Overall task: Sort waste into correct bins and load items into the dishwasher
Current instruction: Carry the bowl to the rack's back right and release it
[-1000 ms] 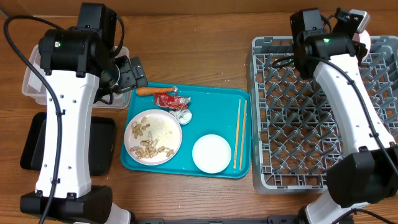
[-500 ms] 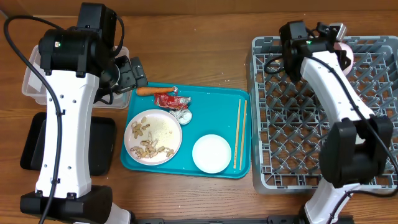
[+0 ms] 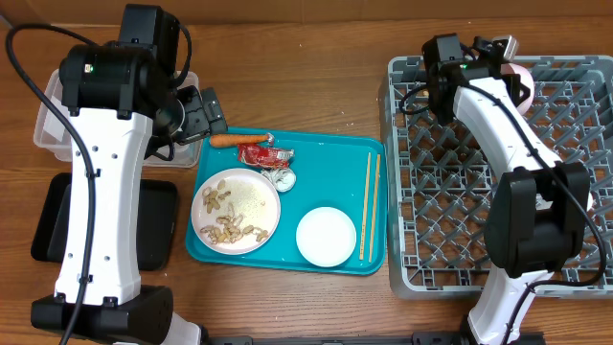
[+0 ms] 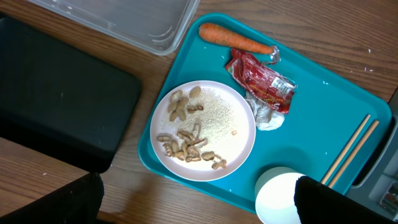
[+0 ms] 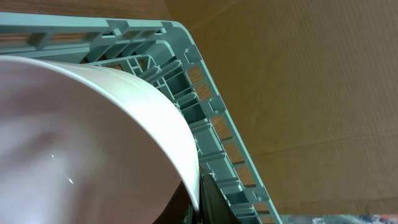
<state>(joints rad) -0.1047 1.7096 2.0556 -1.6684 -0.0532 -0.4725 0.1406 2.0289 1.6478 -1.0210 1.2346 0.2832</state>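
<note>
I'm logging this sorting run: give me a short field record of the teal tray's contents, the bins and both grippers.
Teal tray: carrot, red wrapper, foil ball, plate with peanut scraps, small white bowl, chopsticks
Bins: clear tub and black tray, left of the teal tray
Left gripper: open, holding nothing
Right gripper: shut on a pale bowl at the rack's far edge

setting: robot lab bench | evidence: wooden table (image 3: pixel 335 96), cardboard backdrop (image 5: pixel 298 74)
</note>
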